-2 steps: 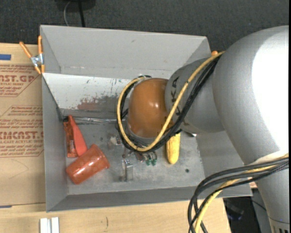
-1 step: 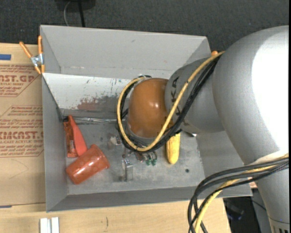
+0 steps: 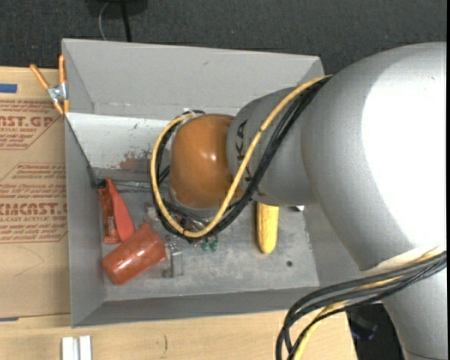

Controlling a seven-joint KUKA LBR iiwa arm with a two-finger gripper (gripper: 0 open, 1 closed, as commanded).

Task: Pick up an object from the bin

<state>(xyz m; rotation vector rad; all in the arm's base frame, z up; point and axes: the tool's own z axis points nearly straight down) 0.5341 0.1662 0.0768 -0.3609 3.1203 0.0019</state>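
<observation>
My gripper (image 3: 173, 259) is low in the bin's front left part, mostly hidden beneath the arm's orange dome. Its tip is right beside a translucent red-orange cup (image 3: 133, 256) that lies on its side near the front left corner. Whether it touches the cup I cannot tell. A red-orange wedge-shaped piece (image 3: 114, 211) leans along the left wall just behind the cup. A small green bit (image 3: 208, 244) lies on the floor to the gripper's right.
A yellow banana-like thing (image 3: 267, 227) lies lengthwise on the bin floor right of centre, partly under the arm. The arm and its cables cover the bin's middle and right side. Bare floor runs along the front wall.
</observation>
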